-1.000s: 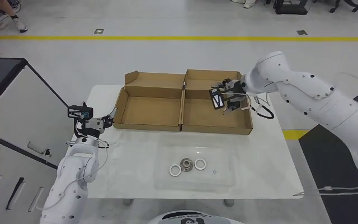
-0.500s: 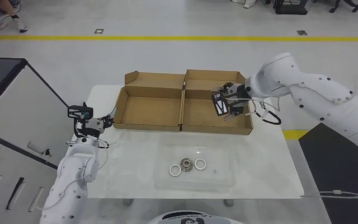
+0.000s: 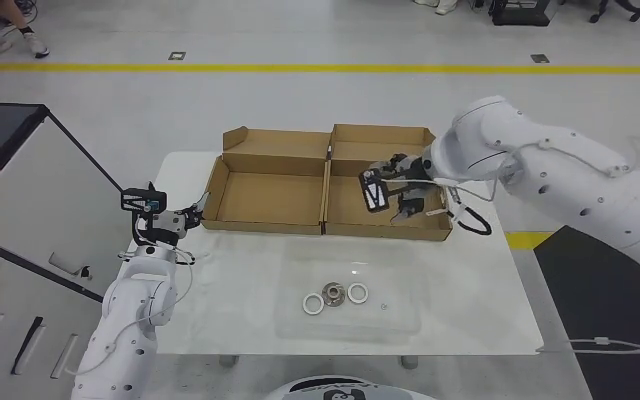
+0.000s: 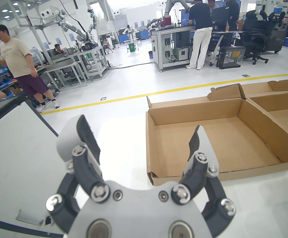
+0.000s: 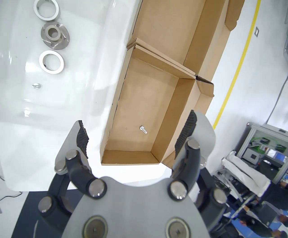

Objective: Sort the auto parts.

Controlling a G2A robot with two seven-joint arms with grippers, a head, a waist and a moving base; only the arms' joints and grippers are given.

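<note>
Two white rings [image 3: 313, 303] [image 3: 358, 293], a metal flange [image 3: 333, 294] and a small nut [image 3: 385, 307] lie in a clear tray [image 3: 290, 322] at the table's front. In the right wrist view the rings [image 5: 52, 61] [image 5: 46, 8], flange [image 5: 55, 35] and nut [image 5: 36, 85] show again, and a small bolt [image 5: 143, 129] lies on the floor of the right cardboard box [image 5: 144, 94]. My right gripper [image 3: 406, 203] [image 5: 136, 118] hangs open and empty above that box [image 3: 345, 210]. My left gripper [image 3: 195, 213] [image 4: 139, 122] is open and empty beside the left box [image 3: 270, 198] [image 4: 213, 139].
The two open cardboard boxes stand side by side at the back of the white table [image 3: 230, 290]. A dark angled panel [image 3: 60, 200] stands off the table's left side. Bare tabletop lies between the boxes and the tray.
My right gripper has shifted left and toward the table's front over the right box. The left arm and the parts in the tray have not moved.
</note>
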